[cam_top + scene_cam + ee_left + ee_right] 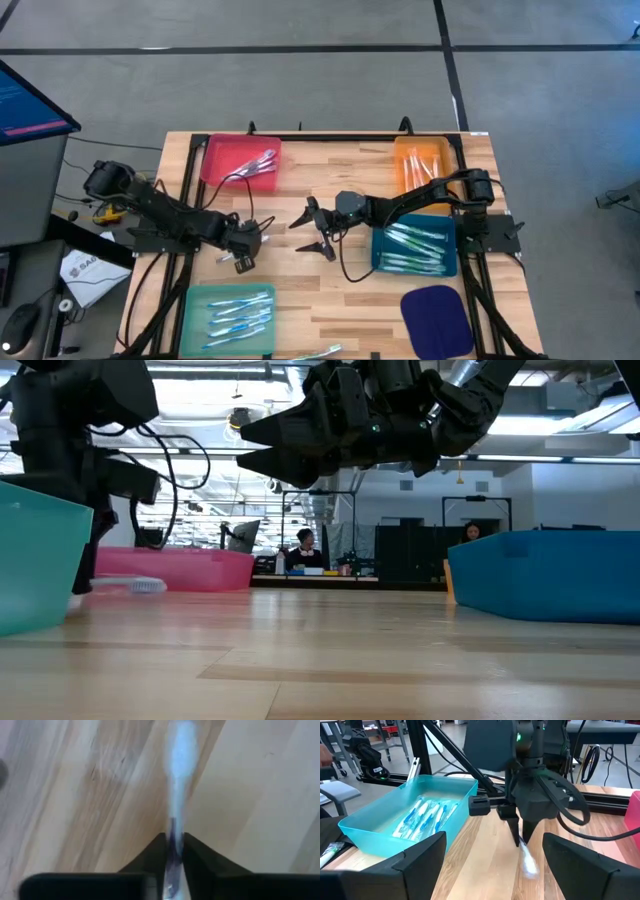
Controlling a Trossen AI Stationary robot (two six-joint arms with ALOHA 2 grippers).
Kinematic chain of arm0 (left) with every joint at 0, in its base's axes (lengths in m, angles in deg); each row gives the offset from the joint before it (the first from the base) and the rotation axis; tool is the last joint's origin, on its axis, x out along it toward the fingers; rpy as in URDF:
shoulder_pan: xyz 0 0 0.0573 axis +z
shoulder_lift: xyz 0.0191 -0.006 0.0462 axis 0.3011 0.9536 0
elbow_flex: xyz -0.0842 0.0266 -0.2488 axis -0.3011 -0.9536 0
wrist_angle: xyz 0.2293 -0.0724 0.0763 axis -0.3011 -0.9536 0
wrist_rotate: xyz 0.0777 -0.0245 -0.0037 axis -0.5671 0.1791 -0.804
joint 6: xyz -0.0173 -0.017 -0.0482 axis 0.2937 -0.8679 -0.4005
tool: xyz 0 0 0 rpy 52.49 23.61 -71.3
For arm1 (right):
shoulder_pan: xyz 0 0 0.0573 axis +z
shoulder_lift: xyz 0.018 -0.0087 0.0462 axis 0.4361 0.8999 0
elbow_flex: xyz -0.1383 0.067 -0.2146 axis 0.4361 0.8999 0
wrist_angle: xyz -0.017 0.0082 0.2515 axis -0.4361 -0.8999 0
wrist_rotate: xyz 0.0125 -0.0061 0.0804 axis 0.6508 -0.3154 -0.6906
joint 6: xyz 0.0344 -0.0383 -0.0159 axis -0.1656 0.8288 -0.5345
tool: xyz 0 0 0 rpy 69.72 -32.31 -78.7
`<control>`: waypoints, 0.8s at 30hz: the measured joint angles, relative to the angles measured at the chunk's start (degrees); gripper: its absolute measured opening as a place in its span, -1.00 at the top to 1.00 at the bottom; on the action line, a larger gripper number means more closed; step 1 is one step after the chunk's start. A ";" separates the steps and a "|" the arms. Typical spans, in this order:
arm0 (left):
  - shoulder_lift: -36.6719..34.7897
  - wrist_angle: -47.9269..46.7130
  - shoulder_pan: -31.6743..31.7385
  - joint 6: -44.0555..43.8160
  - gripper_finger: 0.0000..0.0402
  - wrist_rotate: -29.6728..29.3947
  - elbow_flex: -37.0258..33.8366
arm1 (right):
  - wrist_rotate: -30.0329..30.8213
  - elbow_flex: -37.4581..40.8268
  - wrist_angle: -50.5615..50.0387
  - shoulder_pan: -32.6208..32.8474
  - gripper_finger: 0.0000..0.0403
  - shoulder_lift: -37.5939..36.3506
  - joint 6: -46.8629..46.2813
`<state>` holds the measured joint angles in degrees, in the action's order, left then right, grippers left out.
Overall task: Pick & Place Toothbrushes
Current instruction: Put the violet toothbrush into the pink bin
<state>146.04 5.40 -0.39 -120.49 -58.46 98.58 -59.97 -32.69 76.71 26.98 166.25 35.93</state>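
Wood table (320,190) fills the middle of the high view, with trays set around its edge: a pink tray (243,163) at the far left, an orange tray (425,163) at the far right, a blue tray (415,248) in front of the orange one, and a teal tray (230,317) at the near left; a dark purple mat lies at the near right. Toothbrushes lie in the pink, orange, blue and teal trays; another lies at the table's near edge (318,352).

Between the pink and teal trays, the left gripper (243,262) points down at the bare wood. In the left wrist view its two dark fingers (150,860) are pinched on the handle of a pale blue and white toothbrush (179,780), which sticks out beyond the fingertips. From the right wrist view the toothbrush lies flat along the table between the closed tips.

Near the table's middle, the right gripper (318,230) hovers with its fingers spread wide, holding nothing.
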 joint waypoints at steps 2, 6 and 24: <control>-0.44 -0.08 0.00 -0.03 0.87 0.02 0.00 | 0.00 0.00 -0.15 0.04 -0.62 0.00 0.00; -1.59 -0.21 0.01 -1.12 0.91 -2.48 0.24 | -0.01 0.00 -0.20 0.35 -0.62 0.00 0.01; -2.12 -24.05 24.35 17.39 0.95 -30.47 23.80 | -0.05 0.00 -0.49 0.75 -0.62 0.00 0.04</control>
<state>143.92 -18.64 23.96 -103.10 -88.93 122.38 -60.03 -32.69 76.22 27.73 166.25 35.97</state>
